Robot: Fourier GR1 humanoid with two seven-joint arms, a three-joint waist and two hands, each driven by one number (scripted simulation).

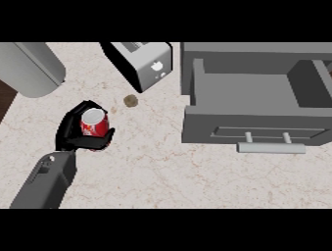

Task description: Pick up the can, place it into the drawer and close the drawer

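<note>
Pale, speckled marble made up the surface point(197, 171), with dark wood showing past its left edge. At the right stood a large grey box-shaped drawer unit point(266, 51), its grey drawer point(259, 128) pulled open toward me, the tray bare inside and a pale bar handle point(271, 147) across its front. A big grey rounded cylinder point(24, 66) lay at the upper left, and a silver toaster with a dark side point(143, 63) sat between the two. One grey forearm point(45, 181) came up from the lower edge on the left side; I took it for the left arm. Its black left hand point(74, 132) was curled around a red soda can with a silver top point(94, 122), which stood upright, well left of the drawer. Whether the can had left the marble I could not tell. A small brownish round lump point(130, 101) lay just beyond it. No right hand showed.

The grasp looked made, so the pick-up seemed in hand. Next, I judged, the can needed lifting clear, carrying right over the drawer's front wall, lowering into the tray and releasing; then the front wanted a push shut.
</note>
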